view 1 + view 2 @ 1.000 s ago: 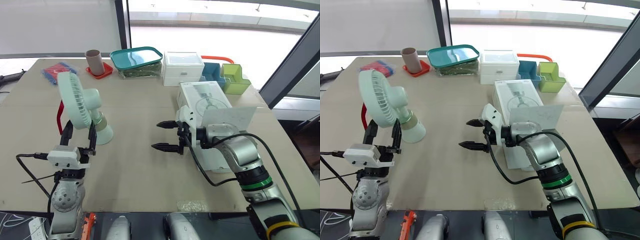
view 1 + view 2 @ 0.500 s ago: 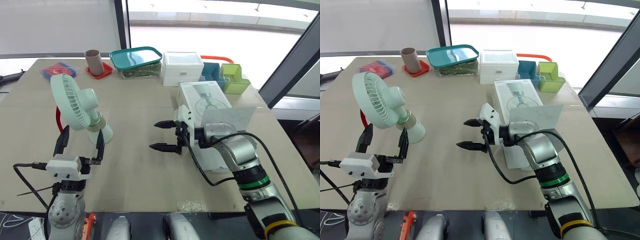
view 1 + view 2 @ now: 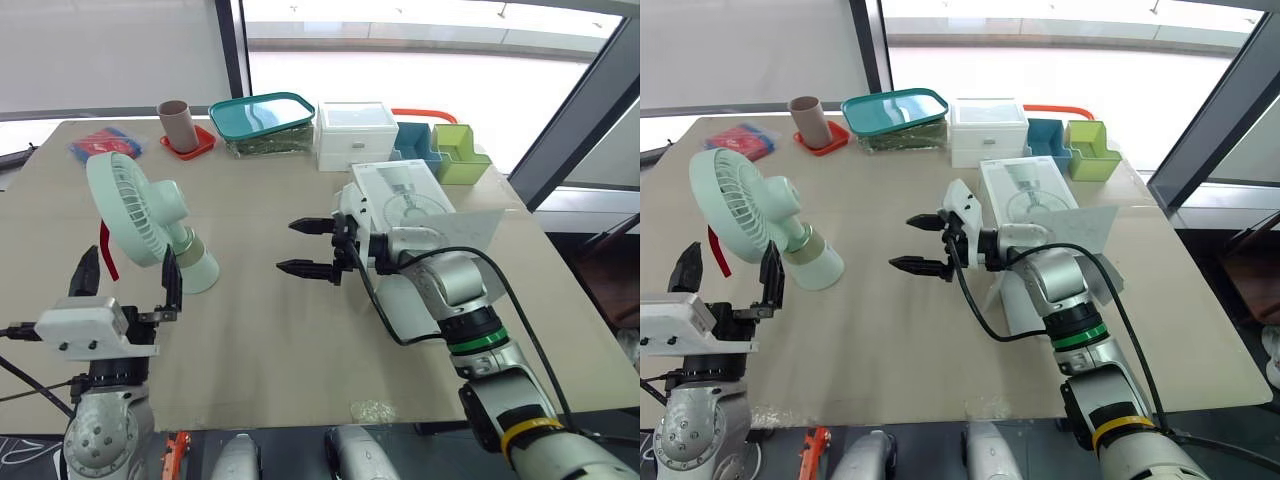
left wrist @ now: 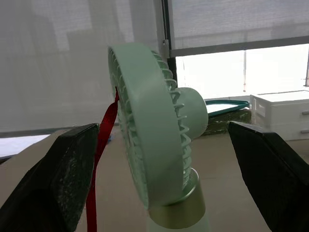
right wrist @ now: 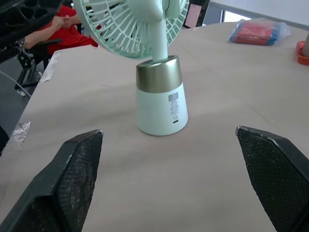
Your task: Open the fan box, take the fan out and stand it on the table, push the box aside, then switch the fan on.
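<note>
You have the fan [image 3: 150, 222] standing on the counter's [image 3: 260, 335] left half, with the box [image 3: 405, 195] lying flat well to its right.

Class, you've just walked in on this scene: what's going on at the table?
A humanoid robot is unpacking a fan. The mint-green fan stands upright on the table, out of the white box, which lies with its flap open beside the right arm. The left gripper hovers open just short of the fan, not touching it. The right gripper, also open, points toward the fan's base from the other side.
</note>
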`<state>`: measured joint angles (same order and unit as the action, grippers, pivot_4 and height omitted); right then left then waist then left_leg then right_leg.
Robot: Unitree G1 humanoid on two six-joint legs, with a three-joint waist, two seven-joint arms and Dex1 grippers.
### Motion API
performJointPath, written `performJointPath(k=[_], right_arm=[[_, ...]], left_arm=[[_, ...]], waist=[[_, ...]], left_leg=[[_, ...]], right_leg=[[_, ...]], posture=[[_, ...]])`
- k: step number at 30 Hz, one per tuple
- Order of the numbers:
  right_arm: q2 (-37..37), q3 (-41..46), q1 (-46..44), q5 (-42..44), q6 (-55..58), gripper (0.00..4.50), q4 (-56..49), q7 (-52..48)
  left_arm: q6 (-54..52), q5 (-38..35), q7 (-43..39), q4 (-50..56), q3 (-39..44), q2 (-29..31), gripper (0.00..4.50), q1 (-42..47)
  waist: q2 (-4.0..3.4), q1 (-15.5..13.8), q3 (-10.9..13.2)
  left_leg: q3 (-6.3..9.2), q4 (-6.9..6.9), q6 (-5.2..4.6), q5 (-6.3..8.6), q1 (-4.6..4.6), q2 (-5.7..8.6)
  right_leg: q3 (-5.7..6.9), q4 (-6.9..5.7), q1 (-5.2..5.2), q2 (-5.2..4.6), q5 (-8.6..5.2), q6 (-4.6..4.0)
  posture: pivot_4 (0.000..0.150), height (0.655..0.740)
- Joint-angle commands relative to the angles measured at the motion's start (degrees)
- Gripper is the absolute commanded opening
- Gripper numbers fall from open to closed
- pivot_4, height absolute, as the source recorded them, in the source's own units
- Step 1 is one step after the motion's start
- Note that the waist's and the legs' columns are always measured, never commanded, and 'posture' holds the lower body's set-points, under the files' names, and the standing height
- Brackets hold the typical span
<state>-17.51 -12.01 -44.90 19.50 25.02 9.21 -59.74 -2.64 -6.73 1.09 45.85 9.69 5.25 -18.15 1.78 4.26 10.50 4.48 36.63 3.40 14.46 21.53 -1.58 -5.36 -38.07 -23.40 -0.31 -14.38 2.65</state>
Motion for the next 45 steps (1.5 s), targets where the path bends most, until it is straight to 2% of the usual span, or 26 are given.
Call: performJointPath(k=[1,10,21,29,30,31,33,34,35,38,45], right_arm=[[0.83,1.17,-1.17,0.45,-2.07,4.5,-0.33,-0.13],[2.19,0.02,0.63,0.25,-3.4,4.5,-1.56,-0.53],[2.35,-0.47,1.78,-0.16,-3.62,4.5,-2.15,0.01],[1.97,-0.59,2.36,-0.52,-3.41,4.5,-2.87,-0.01],[1.84,-0.68,2.41,-0.69,-3.46,4.5,-2.85,-0.03],[1.73,-0.73,2.52,-0.78,-3.42,4.5,-2.89,-0.01],[1.55,-0.74,2.85,-0.86,-3.22,4.5,-3.22,0.01],[1.51,-0.71,3.02,-0.9,-3.08,4.5,-3.38,0.1],[1.5,-0.7,3.12,-0.96,-2.97,4.5,-3.45,0.21],[1.41,-0.61,3.36,-0.96,-2.81,4.5,-3.75,0.31],[1.43,-0.5,3.44,-1.15,-2.95,4.5,-3.77,0.53]], left_arm=[[-3.06,-1.42,0.48,3.94,1.17,-0.22,4.49,-0.05],[-17.24,-5.5,2.81,8.12,1.79,-0.11,4.49,4.91],[-22.95,-6.04,5.56,4.04,2.7,-1.03,4.49,14.98],[-25.26,-6.0,7.01,3.84,3.45,-2.12,4.49,15.38],[-25.23,-6.0,6.95,3.71,3.4,-2.13,4.09,15.26],[-25.18,-5.99,6.93,3.73,3.31,-2.22,3.98,15.14],[-25.08,-5.9,6.94,3.86,3.05,-2.31,3.31,15.0],[-25.14,-5.95,6.94,3.89,2.99,-2.27,3.12,15.06],[-25.25,-6.0,6.99,3.74,3.04,-2.18,2.54,15.3],[-25.38,-6.28,7.04,3.51,3.32,-2.01,1.67,15.8],[-24.77,-6.97,6.47,2.87,4.73,-1.76,1.57,16.22]], waist=[[0.0,0.01,0.0],[0.0,0.03,0.0],[0.01,0.01,0.0],[0.0,0.01,0.0],[0.01,0.01,0.0],[0.01,0.01,0.0],[0.0,0.01,0.0],[0.01,0.01,0.0],[0.01,0.01,0.0],[0.01,0.01,0.0],[0.01,0.0,0.0]], left_leg=[[0.0,0.0,0.0,0.0,0.0,0.0],[0.04,0.02,0.02,-0.01,-0.02,0.0],[0.11,0.03,0.06,-0.03,-0.01,-0.01],[0.13,0.02,0.06,-0.03,-0.01,-0.02],[0.13,0.02,0.06,-0.03,-0.01,-0.02],[0.14,0.02,0.06,-0.04,-0.01,-0.02],[0.14,0.02,0.07,-0.04,-0.01,-0.02],[0.14,0.02,0.07,-0.04,-0.01,-0.02],[0.14,0.02,0.06,-0.04,-0.01,-0.02],[0.14,0.01,0.07,-0.04,-0.01,-0.02],[0.14,0.02,0.08,-0.05,-0.01,-0.01]], right_leg=[[0.0,0.0,0.0,0.0,0.0,0.0],[0.02,-0.03,0.02,0.03,0.02,-0.02],[0.08,-0.05,0.04,0.04,0.03,-0.04],[0.1,-0.05,0.03,0.04,0.03,-0.04],[0.1,-0.05,0.03,0.04,0.03,-0.04],[0.1,-0.05,0.03,0.04,0.03,-0.04],[0.1,-0.05,0.03,0.04,0.03,-0.04],[0.1,-0.05,0.03,0.04,0.03,-0.04],[0.1,-0.05,0.03,0.04,0.03,-0.04],[0.1,-0.05,0.03,0.04,0.03,-0.04],[0.1,-0.05,0.03,0.04,0.03,-0.04]], posture=[[0.15,0.74],[0.15,0.74],[0.15,0.74],[0.15,0.74],[0.15,0.74],[0.15,0.74],[0.15,0.74],[0.15,0.74],[0.15,0.74],[0.15,0.74],[0.15,0.74]])
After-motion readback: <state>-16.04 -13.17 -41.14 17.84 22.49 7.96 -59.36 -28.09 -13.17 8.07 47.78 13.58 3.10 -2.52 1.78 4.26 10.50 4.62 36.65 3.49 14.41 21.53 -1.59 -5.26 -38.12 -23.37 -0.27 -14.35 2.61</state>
